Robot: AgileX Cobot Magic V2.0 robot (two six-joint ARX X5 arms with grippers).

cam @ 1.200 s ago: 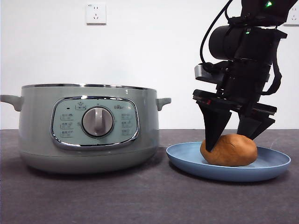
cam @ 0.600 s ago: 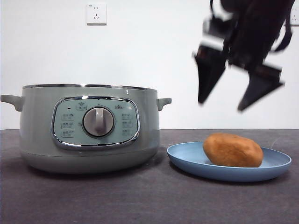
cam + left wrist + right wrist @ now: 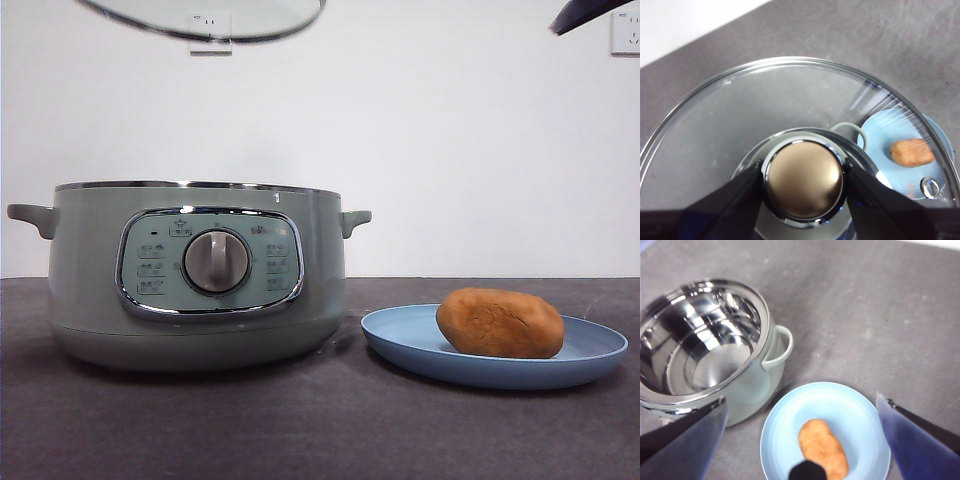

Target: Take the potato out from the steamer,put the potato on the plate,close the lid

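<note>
The potato (image 3: 500,323) lies on the light-blue plate (image 3: 400,335), to the right of the open sage-green steamer (image 3: 90,290). In the left wrist view my left gripper (image 3: 804,172) is shut on the knob (image 3: 804,185) of the glass lid (image 3: 765,100). The lid (image 3: 250,15) hangs high above the steamer, and only its lower edge shows in the front view. My right gripper (image 3: 801,402) is open wide and empty, high above the plate (image 3: 850,405) and potato (image 3: 822,447). It shows only as a dark tip (image 3: 585,12) in the front view. The steamer's chrome bowl (image 3: 765,325) is empty.
The dark grey table (image 3: 320,430) runs in front of the steamer and the plate. A white wall with a socket stands behind them. The steamer's side handle (image 3: 356,218) points toward the plate with a small gap between them.
My right gripper has let go of the potato and risen out of the top of the front view. The lid has come into view at the top left.
</note>
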